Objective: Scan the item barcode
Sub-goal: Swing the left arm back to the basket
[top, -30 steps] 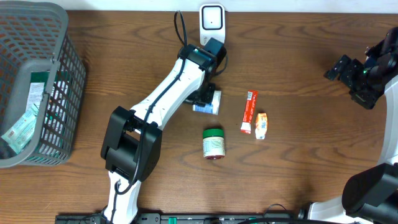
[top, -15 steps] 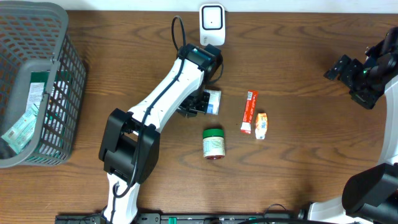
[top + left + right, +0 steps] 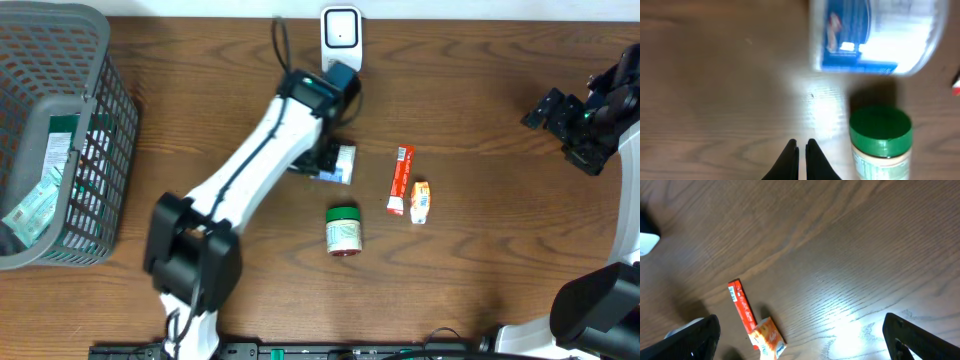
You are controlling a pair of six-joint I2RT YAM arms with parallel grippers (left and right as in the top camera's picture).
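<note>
Brown wood grain runs across the tabletop (image 3: 500,280) that carries everything we see. Nearest us, about midway along, a jar (image 3: 344,230) lies on its side with its green lid turned toward the far edge. A little farther and to the right lie a red stick (image 3: 401,180) and an orange packet (image 3: 421,201). The packet sits just beside the stick's near end, and we cannot tell whether they touch.

Beyond the jar and apart from it, near the middle of the tabletop, lies the pack (image 3: 340,163), blue and white, resting flat on the wood. Through the left wrist camera it is blurred and we can read no barcode on it. The left gripper (image 3: 801,147) hangs close at the pack's left side. Its fingers are pressed together with nothing between them, and the pack lies ahead of the tips, free of them.

Farther on, at the middle of the far edge, stands the white scanner (image 3: 341,30), well beyond the pack. A grey basket (image 3: 110,120) fills the far left corner, with a few wrapped goods (image 3: 40,195) inside it.

Over by the right edge, toward the far right corner, the right gripper (image 3: 801,325) hangs above bare wood. Its jaws are spread wide and it holds nothing.
</note>
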